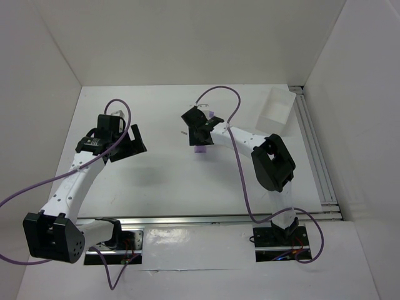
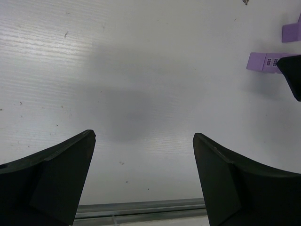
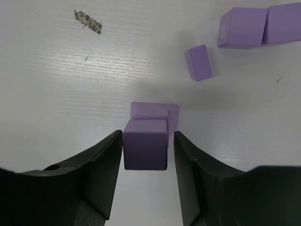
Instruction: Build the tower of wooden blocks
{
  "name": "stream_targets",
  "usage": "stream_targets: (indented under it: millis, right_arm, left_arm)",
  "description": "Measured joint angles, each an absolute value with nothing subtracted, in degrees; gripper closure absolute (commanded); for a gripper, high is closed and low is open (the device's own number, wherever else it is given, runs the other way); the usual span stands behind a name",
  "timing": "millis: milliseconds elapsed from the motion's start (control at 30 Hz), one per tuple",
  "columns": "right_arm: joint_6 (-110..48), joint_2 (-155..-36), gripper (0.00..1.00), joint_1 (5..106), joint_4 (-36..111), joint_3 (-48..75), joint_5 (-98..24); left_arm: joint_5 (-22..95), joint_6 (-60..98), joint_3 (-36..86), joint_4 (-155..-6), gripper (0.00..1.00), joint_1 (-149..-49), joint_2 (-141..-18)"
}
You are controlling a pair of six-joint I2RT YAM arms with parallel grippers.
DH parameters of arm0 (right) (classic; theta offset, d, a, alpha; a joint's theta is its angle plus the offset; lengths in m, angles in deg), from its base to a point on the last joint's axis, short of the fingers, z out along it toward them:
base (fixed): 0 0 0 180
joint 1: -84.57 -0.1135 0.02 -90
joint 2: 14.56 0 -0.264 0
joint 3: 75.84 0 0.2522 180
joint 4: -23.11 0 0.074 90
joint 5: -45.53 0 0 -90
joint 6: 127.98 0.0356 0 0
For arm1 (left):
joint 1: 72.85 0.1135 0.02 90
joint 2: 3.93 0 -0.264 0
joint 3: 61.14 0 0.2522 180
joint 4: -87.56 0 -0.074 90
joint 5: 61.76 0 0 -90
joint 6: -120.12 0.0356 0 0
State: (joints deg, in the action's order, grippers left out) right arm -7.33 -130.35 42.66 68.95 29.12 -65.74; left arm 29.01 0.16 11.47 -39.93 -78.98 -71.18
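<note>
Cube (image 3: 145, 133) between right claw (image 3: 148, 137) jaws, atop tower base (image 3: 151, 111).

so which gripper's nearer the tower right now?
Right. The right gripper sits at the tower, fingers either side of its top cube. The left gripper hangs open over the table, well off to the tower's left.

White tray (image 1: 275, 107), far table (image 1: 156, 181) corner

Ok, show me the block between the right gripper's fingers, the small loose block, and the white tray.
upper block (image 3: 145, 141), right wrist view, middle of its facing side.
small loose block (image 3: 199, 62), right wrist view, its upper face.
white tray (image 1: 275, 107), top external view, its bare inside.
</note>
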Motion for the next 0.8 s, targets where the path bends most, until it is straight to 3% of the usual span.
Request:
stream_targets:
  millis: [800]
  right_arm:
    - [-7.3, -130.4, 0.48, 42.7, 69.1, 29.1, -66.6]
  left_arm:
    - [29.0, 0.2, 11.5, -39.9, 0.02, -79.0, -71.2]
